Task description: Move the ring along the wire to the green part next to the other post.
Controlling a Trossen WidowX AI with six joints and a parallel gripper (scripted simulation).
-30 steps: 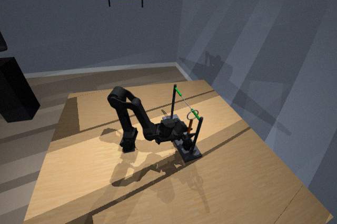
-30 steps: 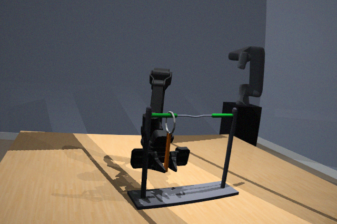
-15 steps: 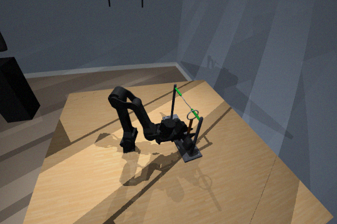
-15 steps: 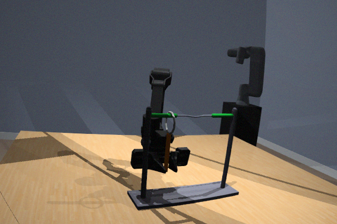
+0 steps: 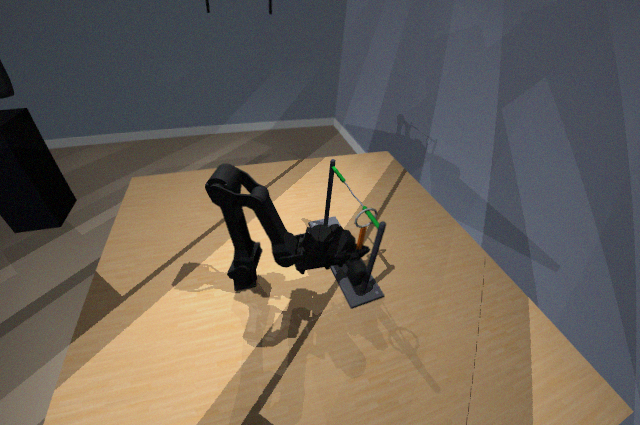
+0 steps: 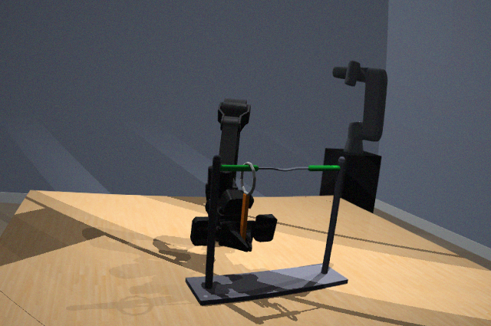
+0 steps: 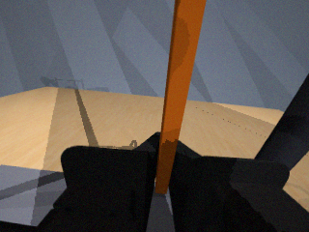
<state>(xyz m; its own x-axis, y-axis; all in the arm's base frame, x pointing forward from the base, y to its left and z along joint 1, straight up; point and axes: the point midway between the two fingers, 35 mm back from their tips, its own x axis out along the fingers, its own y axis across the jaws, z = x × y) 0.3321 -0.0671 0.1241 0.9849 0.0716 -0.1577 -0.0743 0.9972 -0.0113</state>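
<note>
One orange handle [image 5: 361, 237] [image 6: 244, 215] [image 7: 181, 87] upright between my nearly closed fingertips [image 5: 361, 250] [image 6: 246, 241], gripped low. Ring [image 5: 362, 227] [image 6: 254, 179] straight above, around green wire section [image 5: 371, 216] [image 6: 232, 167], beside post farther from bench's [image 5: 170, 358] [image 6: 396, 267] [image 7: 111, 108] back corner in top view.

Has, on the table [image 5: 454, 306] [image 6: 396, 278], the base plate [image 5: 361, 299] [image 6: 332, 277] [image 7: 19, 176], with the left post [image 5: 375, 255] [image 6: 212, 219] [image 7: 290, 128] and right post [image 5: 328, 193] [image 6: 334, 219] at its ends in the exterior view. Carries the wire [image 5: 354, 195] [image 6: 283, 169] between, through the ring [image 5: 356, 218] [image 6: 254, 183] nearer the left post. Keeps the handle [image 5: 361, 237] [image 6: 244, 211] [image 7: 181, 82] below, between the fingers of the gripper [image 5: 359, 250] [image 6: 244, 232] [image 7: 161, 136]. Shows, behind right, another arm [image 6: 374, 104] on a pedestal [image 5: 31, 172] [image 6: 350, 172].
</note>
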